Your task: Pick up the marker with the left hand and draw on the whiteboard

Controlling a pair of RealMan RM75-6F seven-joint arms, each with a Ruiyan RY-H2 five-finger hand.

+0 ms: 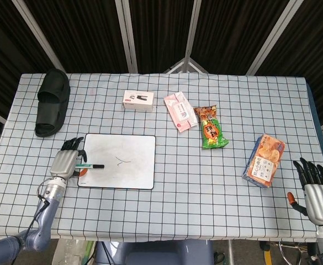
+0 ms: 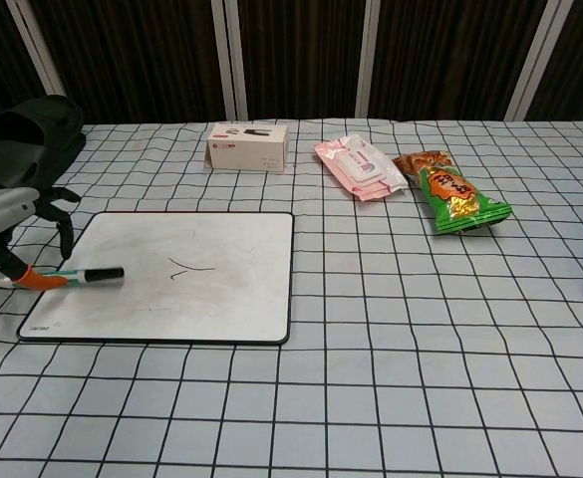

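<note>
The whiteboard (image 1: pixel 128 176) (image 2: pixel 211 309) lies flat at the table's front left, with a small dark stroke (image 2: pixel 189 267) near its middle. The marker (image 1: pixel 92 165) (image 2: pixel 87 274) lies flat across the board's left edge, its black tip pointing right. My left hand (image 1: pixel 66 161) (image 2: pixel 12 214) hovers just left of the board. Its fingers are spread and lifted off the marker, while the orange thumb tip sits beside the marker's middle. My right hand (image 1: pixel 316 190) rests open at the table's front right corner, holding nothing.
A black slipper (image 1: pixel 52 102) lies at the far left. A white box (image 1: pixel 138 100), a pink wipes pack (image 1: pixel 179 111) and a green snack bag (image 1: pixel 212 128) stand beyond the board. An orange package (image 1: pixel 265 160) lies near the right hand.
</note>
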